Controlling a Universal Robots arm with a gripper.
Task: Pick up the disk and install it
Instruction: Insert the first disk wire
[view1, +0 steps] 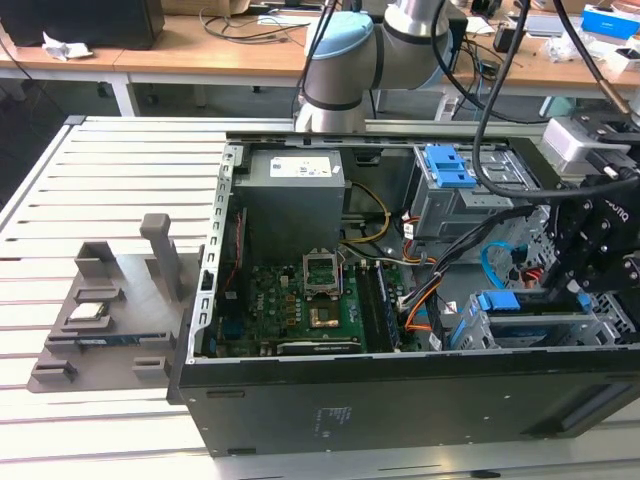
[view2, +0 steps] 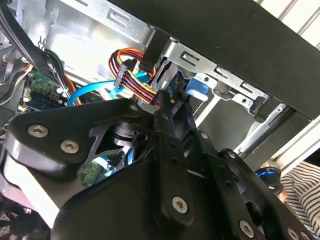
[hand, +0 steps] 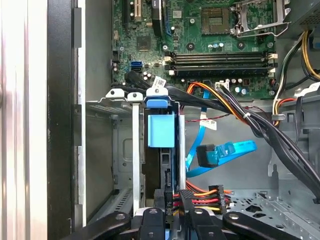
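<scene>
Disk (hand: 161, 131) standing on edge in the drive cage (hand: 112, 150), blue carrier upward, gripper (hand: 174, 200) directly over its edge, fingers close together, grip on disk unclear, motherboard (hand: 200, 40) beyond cage.

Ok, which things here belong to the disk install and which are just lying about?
Job in hand: disk in its blue carrier, drive cage, gripper.
Lying about: processor chip, grey fixture tray, blue data cable, motherboard.
</scene>
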